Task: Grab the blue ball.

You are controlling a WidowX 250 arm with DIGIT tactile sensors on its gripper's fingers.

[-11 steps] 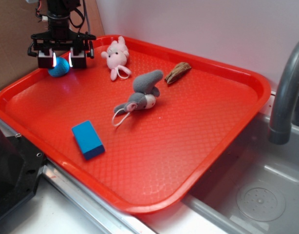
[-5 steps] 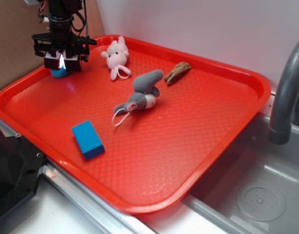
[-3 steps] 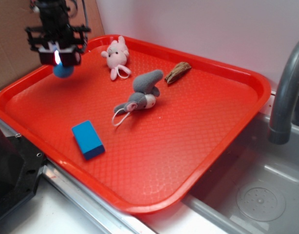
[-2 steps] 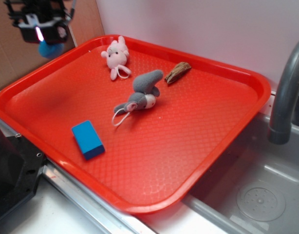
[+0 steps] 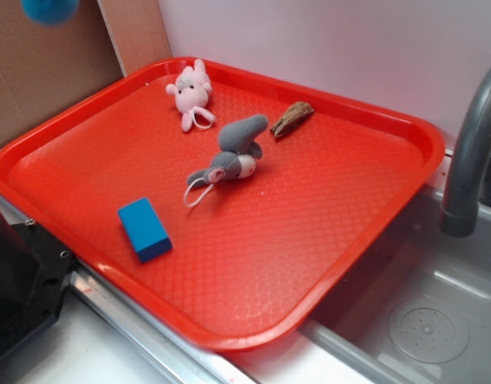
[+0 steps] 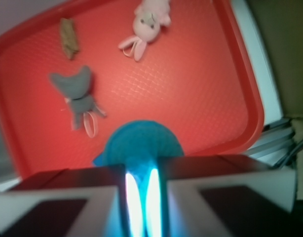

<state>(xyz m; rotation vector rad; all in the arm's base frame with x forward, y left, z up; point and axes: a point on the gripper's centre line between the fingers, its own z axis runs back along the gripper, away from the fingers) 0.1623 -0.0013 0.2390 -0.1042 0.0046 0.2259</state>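
Observation:
The blue ball (image 6: 143,143) is squeezed between the two fingers of my gripper (image 6: 141,197), which is shut on it high above the red tray (image 6: 250,113). In the exterior view only the ball's lower part (image 5: 49,10) shows at the top left edge, held up in the air beyond the tray's left corner; the gripper itself is out of that frame.
On the tray (image 5: 405,128) lie a pink plush bunny (image 5: 189,92), a grey plush toy (image 5: 233,152), a brown piece (image 5: 293,118) and a blue rectangular block (image 5: 144,229). A grey faucet (image 5: 469,152) and a sink (image 5: 421,320) stand to the right. A cardboard wall (image 5: 37,80) rises at left.
The gripper closed on the blue ball at the tray's back left corner, then rose up and to the left with it, leaving the exterior frame except for the ball's bottom.

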